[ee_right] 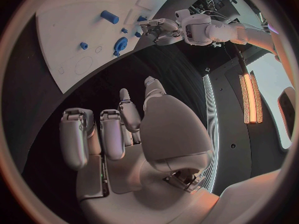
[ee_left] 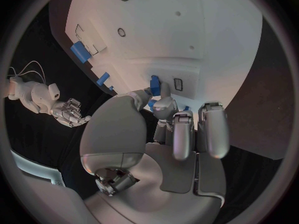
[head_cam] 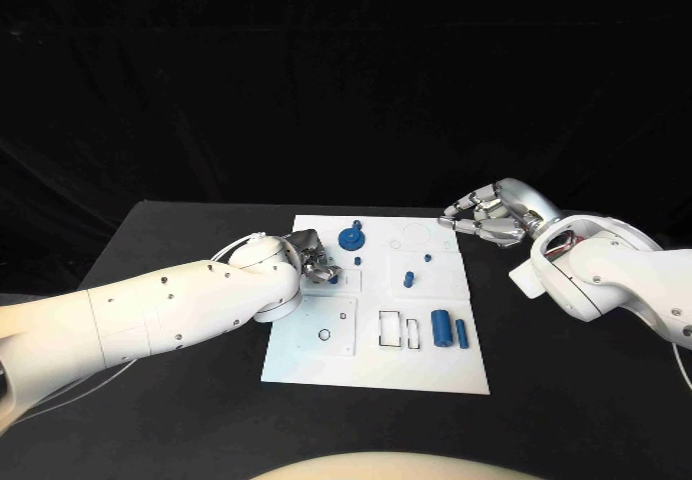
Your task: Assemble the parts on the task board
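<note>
The white task board (head_cam: 372, 355) lies in the middle of the black table. My left hand (head_cam: 312, 264) is over its left side and pinches a small blue part (head_cam: 330, 271) between thumb and a finger; the same blue part (ee_left: 155, 86) shows at the fingertips, close to the board (ee_left: 206, 30). My right hand (head_cam: 488, 216) hovers off the board's far right corner, fingers bent and nearly shut, holding nothing. A round blue knob (head_cam: 352, 238), a small peg (head_cam: 408, 279) and two blue cylinders (head_cam: 440, 327) are on the board.
Empty rectangular slots (head_cam: 392, 328) and a round hole (head_cam: 327, 334) mark the board's near half. Bare black table surrounds the board on all sides. The right wrist view shows the board (ee_right: 69, 35) with blue pieces (ee_right: 109, 17) and my left hand (ee_right: 159, 29).
</note>
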You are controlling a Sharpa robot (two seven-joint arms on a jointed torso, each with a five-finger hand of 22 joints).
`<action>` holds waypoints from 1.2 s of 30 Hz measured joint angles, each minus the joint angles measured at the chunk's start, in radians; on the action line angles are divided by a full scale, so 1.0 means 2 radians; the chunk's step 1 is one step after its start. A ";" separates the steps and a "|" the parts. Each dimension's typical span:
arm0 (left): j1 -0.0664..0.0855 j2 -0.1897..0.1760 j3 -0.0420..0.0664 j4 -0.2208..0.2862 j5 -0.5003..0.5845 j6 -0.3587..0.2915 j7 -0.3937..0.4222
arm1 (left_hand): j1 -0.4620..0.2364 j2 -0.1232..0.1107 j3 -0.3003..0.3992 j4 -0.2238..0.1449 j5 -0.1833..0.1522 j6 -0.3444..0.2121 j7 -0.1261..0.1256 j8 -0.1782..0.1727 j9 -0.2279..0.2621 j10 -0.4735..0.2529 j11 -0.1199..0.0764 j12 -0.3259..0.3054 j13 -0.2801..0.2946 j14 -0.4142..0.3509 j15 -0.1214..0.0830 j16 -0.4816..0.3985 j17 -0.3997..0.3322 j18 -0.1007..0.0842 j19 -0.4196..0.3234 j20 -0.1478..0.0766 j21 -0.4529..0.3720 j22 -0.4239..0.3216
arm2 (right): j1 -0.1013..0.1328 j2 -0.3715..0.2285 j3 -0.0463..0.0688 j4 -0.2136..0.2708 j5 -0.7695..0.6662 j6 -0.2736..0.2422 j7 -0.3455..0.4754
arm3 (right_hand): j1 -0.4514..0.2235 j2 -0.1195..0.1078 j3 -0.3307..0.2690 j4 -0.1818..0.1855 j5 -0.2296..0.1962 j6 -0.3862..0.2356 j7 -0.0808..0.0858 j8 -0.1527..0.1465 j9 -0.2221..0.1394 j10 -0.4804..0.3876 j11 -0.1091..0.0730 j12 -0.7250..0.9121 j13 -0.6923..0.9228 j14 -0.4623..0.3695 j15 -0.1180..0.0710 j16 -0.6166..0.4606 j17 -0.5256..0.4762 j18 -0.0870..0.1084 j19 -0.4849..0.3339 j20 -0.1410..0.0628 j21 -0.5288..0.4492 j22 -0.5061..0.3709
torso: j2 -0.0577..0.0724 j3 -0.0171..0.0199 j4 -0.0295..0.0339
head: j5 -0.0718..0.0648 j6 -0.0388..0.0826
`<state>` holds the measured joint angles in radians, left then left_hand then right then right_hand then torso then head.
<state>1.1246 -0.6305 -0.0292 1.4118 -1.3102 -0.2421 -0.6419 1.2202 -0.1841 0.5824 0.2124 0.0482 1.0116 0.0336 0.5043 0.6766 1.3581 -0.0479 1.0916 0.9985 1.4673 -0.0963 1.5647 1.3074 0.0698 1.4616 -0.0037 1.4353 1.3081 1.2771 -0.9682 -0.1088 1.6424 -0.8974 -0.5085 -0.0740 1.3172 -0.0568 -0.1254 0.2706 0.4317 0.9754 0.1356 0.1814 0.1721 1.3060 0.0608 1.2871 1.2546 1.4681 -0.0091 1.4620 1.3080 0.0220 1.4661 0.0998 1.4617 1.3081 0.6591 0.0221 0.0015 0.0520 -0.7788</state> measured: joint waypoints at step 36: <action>0.000 0.000 0.000 -0.001 0.000 0.004 -0.004 | -0.034 -0.011 0.017 -0.029 0.000 0.005 -0.006 0.005 0.005 0.003 -0.003 0.002 0.005 -0.002 -0.005 0.000 0.000 0.000 0.002 -0.002 0.000 0.000 | -0.001 0.000 0.000 -0.002 0.000 0.000 0.001 | -0.002 0.002 -0.003 0.003 0.002 0.000 0.000 0.000 0.000 0.000 0.000 0.000 -0.001 0.000 0.000 -0.002 0.000 0.000 0.000 0.000 -0.002 0.000 | 0.000 -0.0002 0.0001 | -0.001 -0.002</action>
<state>1.1256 -0.6296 -0.0285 1.4096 -1.3108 -0.2344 -0.6496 1.1529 -0.2068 0.6168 0.1551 0.0482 1.0210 0.0218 0.5133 0.6860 1.3640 -0.0538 1.0963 1.0076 1.4635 -0.1071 1.5648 1.3080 0.0698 1.4652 -0.0073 1.4353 1.3076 1.2742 -0.9679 -0.1088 1.6393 -0.8979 -0.5087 -0.0718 1.3134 -0.0529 -0.1309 0.2760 0.4355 0.9754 0.1356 0.1813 0.1728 1.3060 0.0608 1.2871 1.2521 1.4681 -0.0092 1.4580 1.3076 0.0220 1.4661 0.0998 1.4568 1.3076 0.6598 0.0216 0.0017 0.0494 -0.7833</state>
